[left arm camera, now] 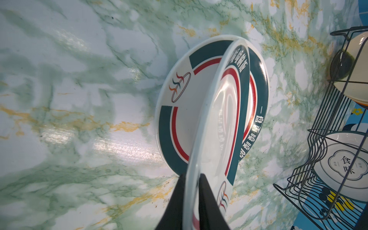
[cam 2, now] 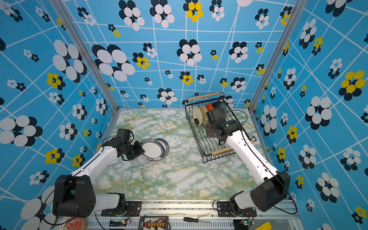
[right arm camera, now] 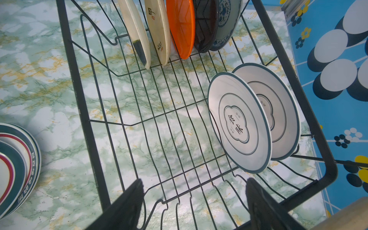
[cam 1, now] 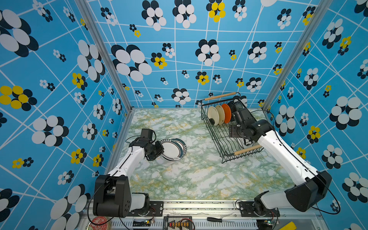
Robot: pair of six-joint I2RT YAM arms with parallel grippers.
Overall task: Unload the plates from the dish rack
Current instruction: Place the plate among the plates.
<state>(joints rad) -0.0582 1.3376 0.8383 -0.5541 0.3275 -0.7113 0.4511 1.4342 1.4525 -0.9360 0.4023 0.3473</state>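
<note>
Left pincer (left arm camera: 191, 177): fingers straddle the rim of the top plate (left arm camera: 221, 111). Whether they pinch it or stand just off it, I cannot tell.
Top plate: tilted, its far edge resting on the lower plate (left arm camera: 175, 123), which lies flat on the counter (cam 1: 189, 179), left of centre.
Right pincer (right arm camera: 194, 180): fingers wide apart, nothing between them. It hangs over the bare middle wires of the rack (right arm camera: 79, 99).
Rack: far right of the counter, long axis running from the back wall toward my base, a wooden handle (cam 1: 247, 149) at each end.
Left in rack: seven plates, all on edge. The far row (right arm camera: 181, 29) of five stands by the back handle: two cream, orange, black, blue-patterned. The white pair (right arm camera: 239, 123) stands on the side toward the right wall, hidden under my right arm in both top views.
Key relation: the front plate of the white pair lies just ahead of my right pincer and off toward the wall side, showing the pincer its face rather than its edge. Whether it touches its mate, I cannot tell.
Nearer arm: right, at the rack. The left is well apart, at the stack.
Next move, judged: shift the right pincer wallward and turn it so the fingers take the upper rim, one before the face and one behind.
Risk, judged: little room behind the front plate, so a finger may knock the rear one.
</note>
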